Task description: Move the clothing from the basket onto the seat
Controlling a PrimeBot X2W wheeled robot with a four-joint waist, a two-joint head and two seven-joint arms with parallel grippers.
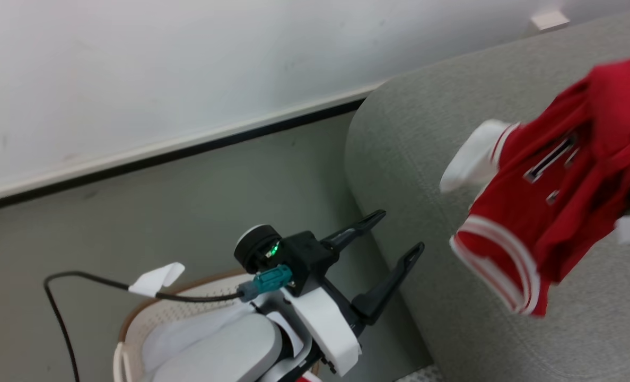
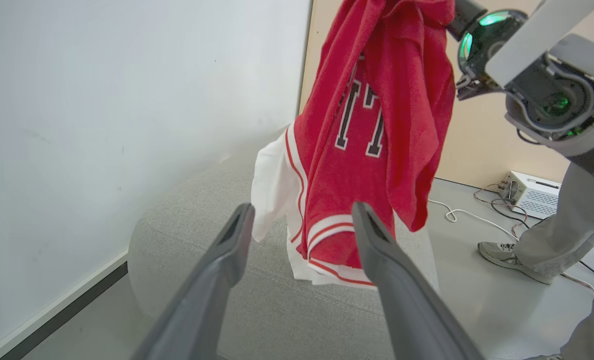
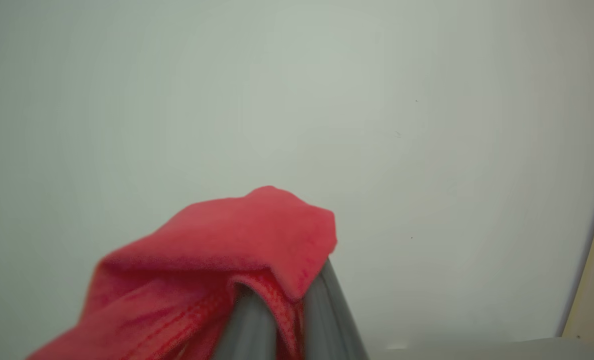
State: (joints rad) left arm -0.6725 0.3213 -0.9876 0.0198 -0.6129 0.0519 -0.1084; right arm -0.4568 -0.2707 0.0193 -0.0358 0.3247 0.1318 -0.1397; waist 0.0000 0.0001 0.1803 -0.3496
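The clothing (image 1: pixel 559 201), a red jersey with white striped trim and a white panel, hangs in the air above the grey seat (image 1: pixel 400 159). In the left wrist view the jersey (image 2: pixel 377 100) dangles from my right gripper at the top, its lower hem close over the seat (image 2: pixel 277 300). My right gripper (image 3: pixel 287 305) is shut on a fold of the red fabric (image 3: pixel 217 250). My left gripper (image 1: pixel 400 231) stands open and empty between the seat's edge and the basket (image 1: pixel 134 318), apart from the jersey. In its own view the left gripper (image 2: pixel 302 222) points at the hanging jersey.
A pale white lining (image 1: pixel 187 329) lies in the basket under my left forearm. A black cable with a white tag (image 1: pixel 156 278) runs from my left wrist. A person's foot (image 2: pixel 512 255) and legs stand right of the seat, near a white box (image 2: pixel 527 192) and cords.
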